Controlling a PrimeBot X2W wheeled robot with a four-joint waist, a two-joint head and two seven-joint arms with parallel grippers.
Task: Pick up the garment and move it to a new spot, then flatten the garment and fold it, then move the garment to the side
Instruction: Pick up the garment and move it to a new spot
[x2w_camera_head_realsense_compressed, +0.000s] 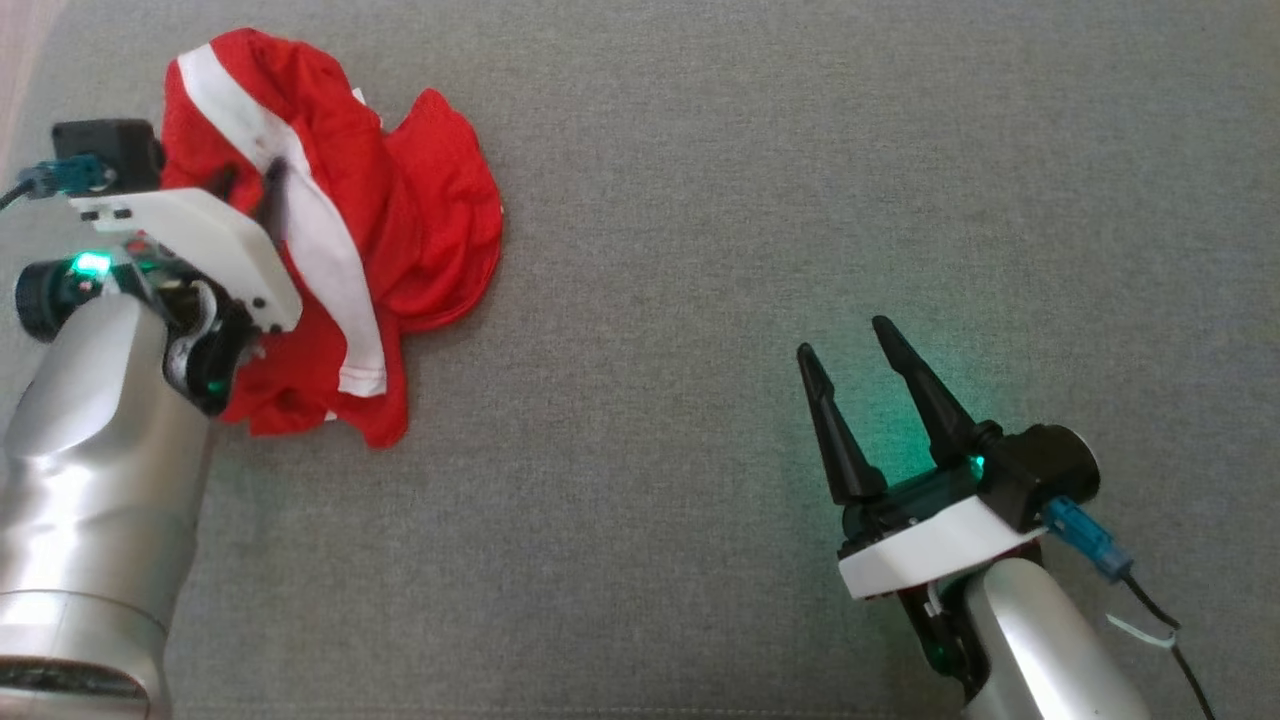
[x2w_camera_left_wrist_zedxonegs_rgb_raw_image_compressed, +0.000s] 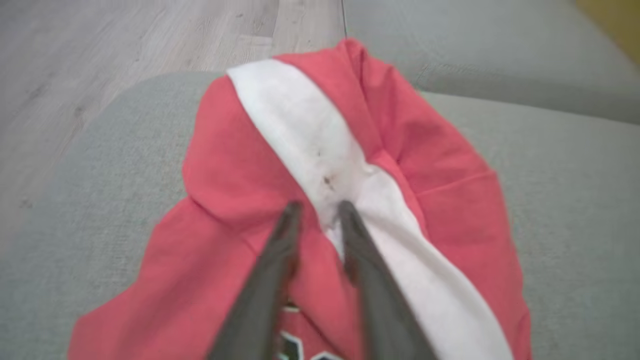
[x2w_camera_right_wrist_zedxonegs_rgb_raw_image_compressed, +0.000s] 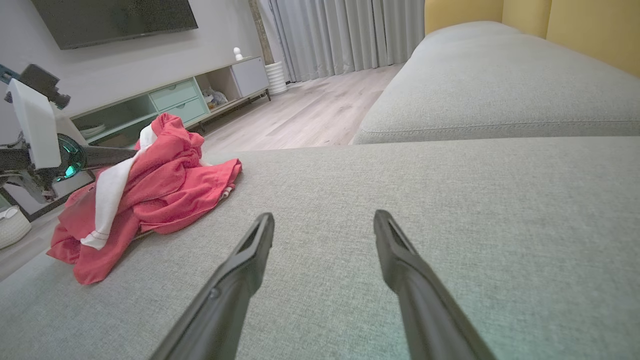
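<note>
Head view puts the red garment (x2w_camera_head_realsense_compressed: 430, 200) crumpled in a heap at the upper left, on the grey sofa seat (x2w_camera_head_realsense_compressed: 800, 150), with a white band (x2w_camera_head_realsense_compressed: 320, 240) running across it. The left hand (x2w_camera_head_realsense_compressed: 250, 192) is pushed into the heap. Its fingers (x2w_camera_left_wrist_zedxonegs_rgb_raw_image_compressed: 290, 235) stand a narrow gap apart with a ridge of the band between them; whether they actually pinch it I cannot tell. The right hand (x2w_camera_head_realsense_compressed: 843, 337) sits well apart from the garment over bare cushion, spread wide and holding nothing.

Print (x2w_camera_left_wrist_zedxonegs_rgb_raw_image_compressed: 292, 346) on the garment (x2w_camera_left_wrist_zedxonegs_rgb_raw_image_compressed: 240, 165) — blurred, cut off by the left wrist view's bottom edge — unreadable.
</note>
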